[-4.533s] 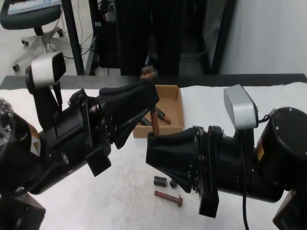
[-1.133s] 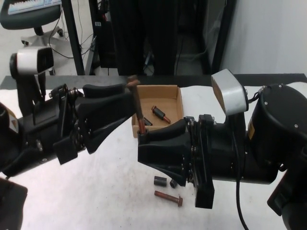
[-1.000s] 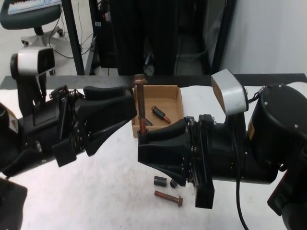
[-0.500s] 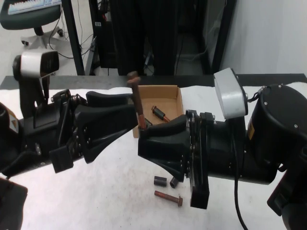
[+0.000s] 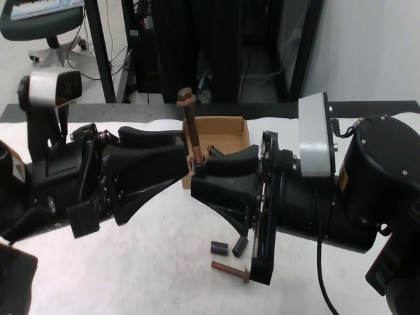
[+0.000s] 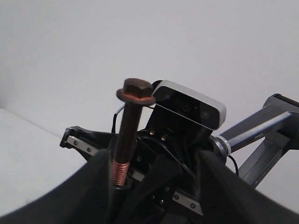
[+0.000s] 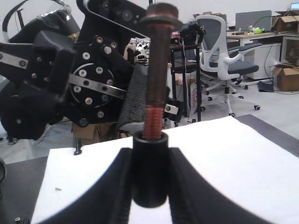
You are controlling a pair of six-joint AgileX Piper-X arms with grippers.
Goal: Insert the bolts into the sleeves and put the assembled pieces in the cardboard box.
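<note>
1. High view: at mid-frame the left gripper [image 5: 178, 152] and the right gripper [image 5: 205, 169] meet nose to nose in front of the shallow brown cardboard box [image 5: 244, 134]. A long copper-coloured metal bolt with a flanged head [image 5: 189, 128] stands nearly upright between them. At lower centre, on the white bench cover [image 5: 157, 262], lie a loose short black sleeve [image 5: 218, 248], another black sleeve [image 5: 240, 246] near it, and a second copper-coloured bolt [image 5: 230, 269].

2. Left wrist view: the bolt rises left of centre. The left gripper's fingers stand wide apart, one just beside the shank and the other well off to the right, so nothing appears to clamp the bolt. That near finger is best used only as a guide, with no sideways push.

3. Right wrist view: at lower centre the right gripper is clamped on a short black tubular sleeve [image 7: 149, 170]. The bolt's threaded tip sits in its mouth and most of the shank is out.
   - The step in hand looks like seating the bolt.
   - Hold the sleeve firm and upright, line the bolt up with the bore, and press straight down on the head.
   - A tilt could jam the thread on the rim or topple the bolt.
</note>
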